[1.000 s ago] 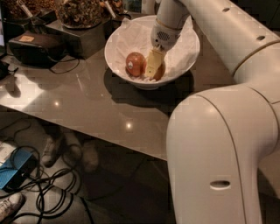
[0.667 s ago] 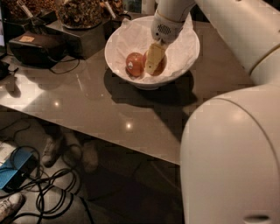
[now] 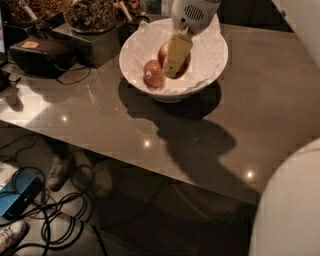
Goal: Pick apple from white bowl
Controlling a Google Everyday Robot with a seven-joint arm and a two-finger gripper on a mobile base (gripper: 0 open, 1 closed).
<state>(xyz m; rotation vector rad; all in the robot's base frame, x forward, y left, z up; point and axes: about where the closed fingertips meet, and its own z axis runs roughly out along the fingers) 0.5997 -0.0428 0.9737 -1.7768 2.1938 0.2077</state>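
Note:
The white bowl (image 3: 212,70), lined with crumpled white paper, stands at the back of the grey table (image 3: 260,110). My gripper (image 3: 172,70) reaches down into it from above. Its yellow finger (image 3: 176,50) lies across the front of the orange-red apple (image 3: 162,52), which shows on both sides of the finger. The gripper is shut on this apple, in the bowl's middle and a little higher than its neighbour. A darker red apple (image 3: 154,74) with a small pale sticker lies just to the left in the bowl, apart from the fingers.
A black box (image 3: 42,55) with a cord and dark containers of snacks (image 3: 90,12) stand at the table's back left. Cables (image 3: 50,225), a blue device (image 3: 15,197) and shoes (image 3: 60,172) lie on the floor. My white body (image 3: 292,210) fills the lower right.
The gripper has risen a little in the bowl, and an apple now shows held around its finger. My arm has shifted, filling less of the view. The stickered apple has stayed put.

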